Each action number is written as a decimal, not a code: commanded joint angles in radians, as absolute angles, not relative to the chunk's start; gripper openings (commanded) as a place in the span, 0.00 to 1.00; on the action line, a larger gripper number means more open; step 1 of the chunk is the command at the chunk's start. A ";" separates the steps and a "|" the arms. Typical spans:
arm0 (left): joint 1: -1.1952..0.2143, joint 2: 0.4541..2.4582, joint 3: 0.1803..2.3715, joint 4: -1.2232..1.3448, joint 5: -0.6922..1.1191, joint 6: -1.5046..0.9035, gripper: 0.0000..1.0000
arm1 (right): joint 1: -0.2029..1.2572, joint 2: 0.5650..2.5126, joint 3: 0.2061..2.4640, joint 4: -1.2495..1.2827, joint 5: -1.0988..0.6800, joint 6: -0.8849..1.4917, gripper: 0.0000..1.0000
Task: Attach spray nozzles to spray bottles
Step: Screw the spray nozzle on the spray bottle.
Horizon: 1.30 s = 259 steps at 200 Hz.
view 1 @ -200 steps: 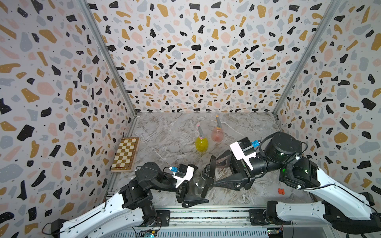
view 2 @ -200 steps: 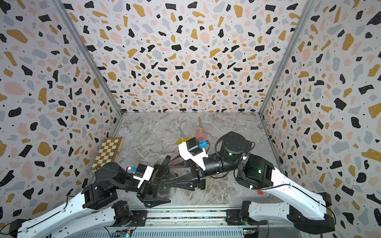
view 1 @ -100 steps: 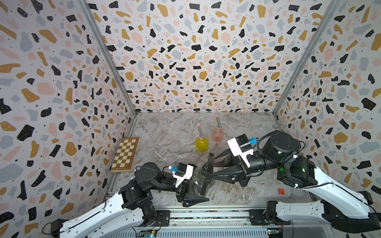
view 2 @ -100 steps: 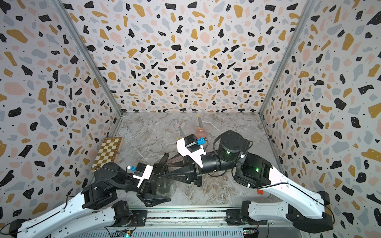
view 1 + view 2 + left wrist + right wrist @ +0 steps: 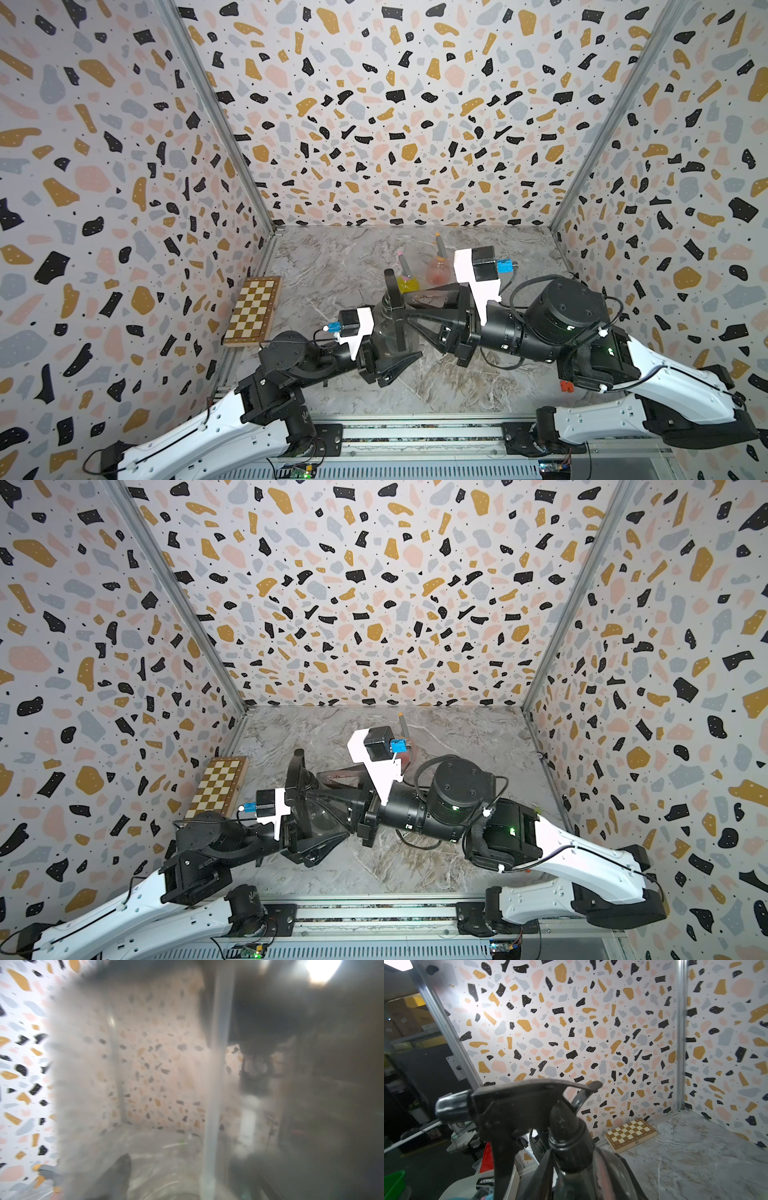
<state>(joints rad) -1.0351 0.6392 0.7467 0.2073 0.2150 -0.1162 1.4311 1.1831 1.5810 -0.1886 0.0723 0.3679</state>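
In both top views my left gripper (image 5: 395,336) (image 5: 316,812) is shut on the belly of the smoky grey spray bottle (image 5: 384,336) (image 5: 324,816), held upright near the front. The all-black spray nozzle (image 5: 395,299) (image 5: 519,1105) sits on its neck. My right gripper (image 5: 405,307) (image 5: 571,1157) is shut on the nozzle's collar (image 5: 571,1147), one finger on each side. The left wrist view is filled by the blurred bottle wall with the dip tube (image 5: 216,1084) inside. Behind stand the yellow bottle (image 5: 407,283) and the pink bottle (image 5: 438,272), each with a nozzle on it.
A folded wooden chessboard (image 5: 253,311) (image 5: 631,1133) lies against the left wall. A small red object (image 5: 566,386) lies beside the right arm near the front right. Patterned walls close in the marble floor on three sides.
My right gripper has moved left to the grey bottle's top and its jaws have closed on the black nozzle's collar. The left gripper has moved with the bottle.
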 commanded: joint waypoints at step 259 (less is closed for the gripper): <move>-1.019 0.656 0.766 0.140 0.635 -0.168 0.00 | 1.223 0.994 1.478 -0.288 -0.451 0.234 0.68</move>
